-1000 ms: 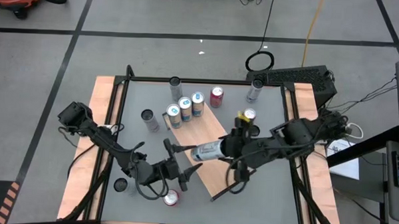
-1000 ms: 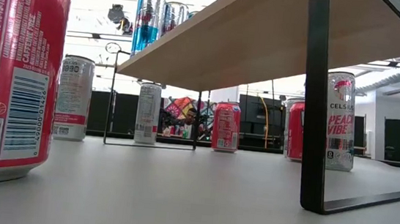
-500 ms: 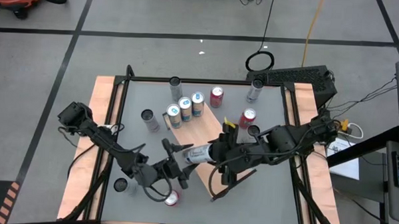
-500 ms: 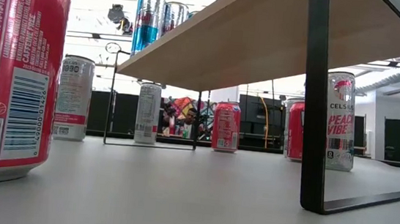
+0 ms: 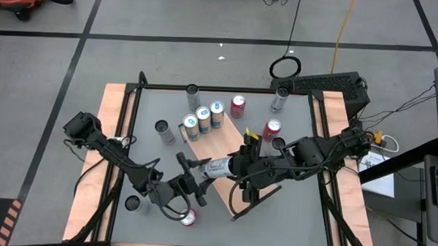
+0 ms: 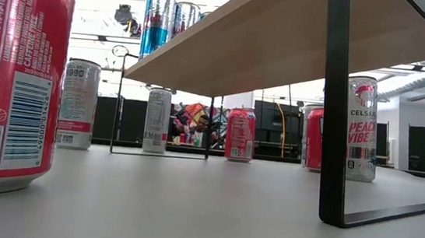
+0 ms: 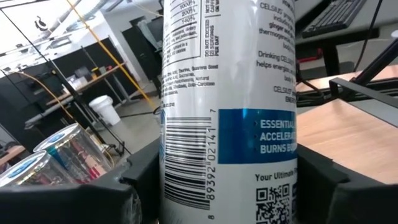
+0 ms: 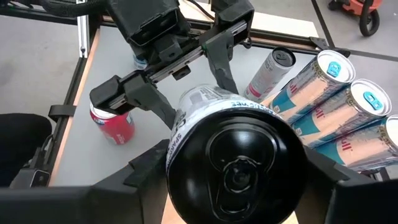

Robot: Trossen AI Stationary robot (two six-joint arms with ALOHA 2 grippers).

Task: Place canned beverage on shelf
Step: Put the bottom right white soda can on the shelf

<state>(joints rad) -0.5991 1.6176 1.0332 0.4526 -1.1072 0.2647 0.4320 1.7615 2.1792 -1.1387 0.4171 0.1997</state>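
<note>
A white can (image 5: 217, 167) is held aslant in the air over the shelf (image 5: 220, 194), a tilted wooden board on black legs. Three blue cans (image 5: 203, 116) stand on the shelf's far end. My right gripper (image 5: 236, 167) comes from the table's right and is shut on the can's top end. My left gripper (image 5: 196, 179) comes from the left and is open. Its fingers (image 8: 163, 111) stand on either side of the can's bottom end, which fills the left wrist view (image 7: 229, 124). I cannot tell whether they touch the can. My right gripper pinches the white can's side near its black top end (image 8: 186, 124) between its two fingers (image 8: 146, 171). The fingers come slanting down from the table's right and lie along the can. The can is tilted, its top end higher and toward the wrist, clear of the shelf.
Red cans (image 5: 238, 105) (image 5: 271, 129) and silver cans (image 5: 193, 93) (image 5: 280, 99) stand at the table's far side. A grey can (image 5: 162, 132) stands left of the shelf. A red can (image 5: 188, 218) and a dark-topped can (image 5: 132, 202) stand near the front edge.
My right gripper has carried the white can toward the table's left, bringing its bottom end between my left gripper's fingers, and has then kept still. The can has stayed tilted and clear of the shelf.
</note>
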